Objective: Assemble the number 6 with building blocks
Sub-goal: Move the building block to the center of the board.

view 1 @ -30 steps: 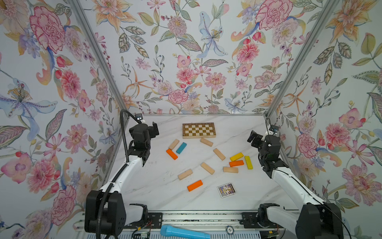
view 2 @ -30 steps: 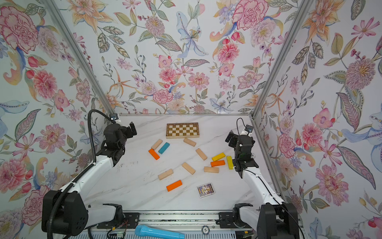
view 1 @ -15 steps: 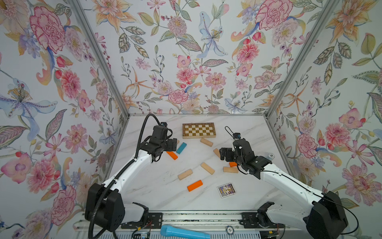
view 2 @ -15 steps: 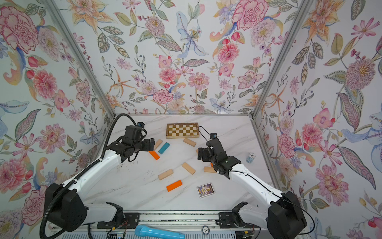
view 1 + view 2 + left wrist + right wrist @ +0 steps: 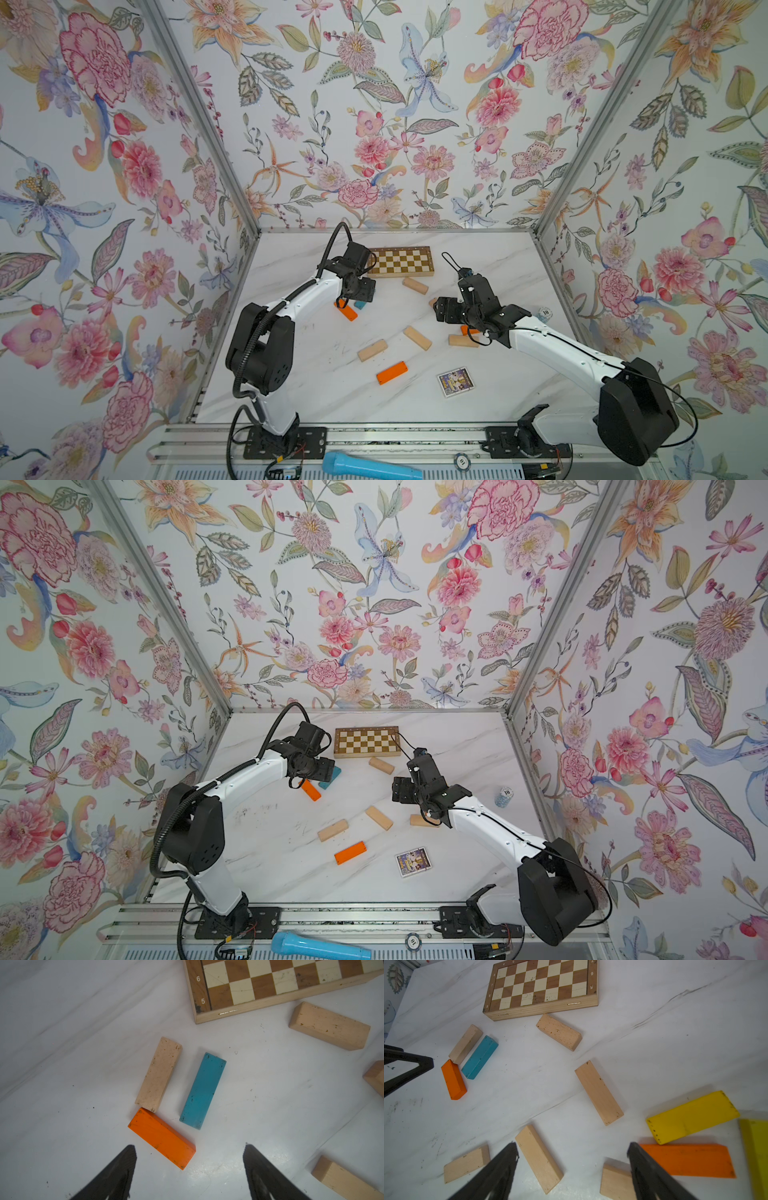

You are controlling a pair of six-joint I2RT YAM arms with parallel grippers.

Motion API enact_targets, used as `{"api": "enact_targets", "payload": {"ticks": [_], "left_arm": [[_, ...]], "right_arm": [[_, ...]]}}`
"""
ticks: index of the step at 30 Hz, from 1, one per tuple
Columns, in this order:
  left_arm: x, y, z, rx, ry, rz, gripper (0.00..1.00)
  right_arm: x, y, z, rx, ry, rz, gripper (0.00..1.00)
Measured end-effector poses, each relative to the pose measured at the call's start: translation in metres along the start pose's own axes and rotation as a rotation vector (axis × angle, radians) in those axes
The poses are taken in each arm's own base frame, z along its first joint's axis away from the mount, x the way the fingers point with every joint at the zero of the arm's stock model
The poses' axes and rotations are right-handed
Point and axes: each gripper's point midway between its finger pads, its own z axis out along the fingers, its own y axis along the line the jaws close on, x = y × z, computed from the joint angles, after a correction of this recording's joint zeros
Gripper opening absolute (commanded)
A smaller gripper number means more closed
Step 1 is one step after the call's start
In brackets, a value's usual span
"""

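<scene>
The building blocks lie scattered flat on the white marble table. My left gripper (image 5: 189, 1145) hangs open just above an orange block (image 5: 162, 1138), beside a teal block (image 5: 202, 1091) and a pale one (image 5: 159, 1074); in a top view it (image 5: 361, 291) hides part of that group. My right gripper (image 5: 572, 1144) is open over the table's middle right, with a pale block (image 5: 538, 1157) below its fingers and another pale block (image 5: 615, 1182) by one fingertip. An orange block (image 5: 685, 1160) and a yellow block (image 5: 691, 1116) lie beside it. Neither gripper holds anything.
A checkered board (image 5: 401, 262) lies at the back with a pale block (image 5: 414, 285) in front of it. Nearer the front are pale blocks (image 5: 372, 350) (image 5: 417, 337), an orange block (image 5: 392, 372) and a picture card (image 5: 454, 381). Poker chips (image 5: 545, 312) stand at the right edge; a blue microphone (image 5: 370, 467) lies on the front rail.
Both arms have swung in from the side walls to the middle of the table. The left now hovers over the orange and teal blocks, the right over the pale ones.
</scene>
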Motion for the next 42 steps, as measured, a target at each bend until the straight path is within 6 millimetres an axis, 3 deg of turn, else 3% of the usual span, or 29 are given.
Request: {"api": "enact_targets", "payload": {"ticks": [7, 11, 19, 28, 42], "left_arm": [[-0.035, 0.036, 0.025, 0.006, -0.001, -0.030, 0.74], [-0.041, 0.033, 0.041, 0.023, 0.022, 0.017, 0.71], [-0.028, 0.035, 0.063, 0.020, 0.088, 0.057, 0.58], [-0.024, 0.033, 0.067, 0.036, 0.098, 0.059, 0.57], [-0.006, 0.038, 0.089, 0.028, 0.151, 0.052, 0.54]], "right_arm": [[-0.007, 0.014, 0.006, -0.054, 0.010, 0.025, 0.77], [-0.005, 0.017, 0.006, -0.075, 0.024, 0.029, 0.77], [-0.001, 0.022, 0.012, -0.100, 0.052, 0.025, 0.76], [-0.011, 0.031, 0.014, -0.122, 0.046, 0.017, 0.77], [-0.016, 0.035, 0.012, -0.132, 0.034, 0.010, 0.76]]}}
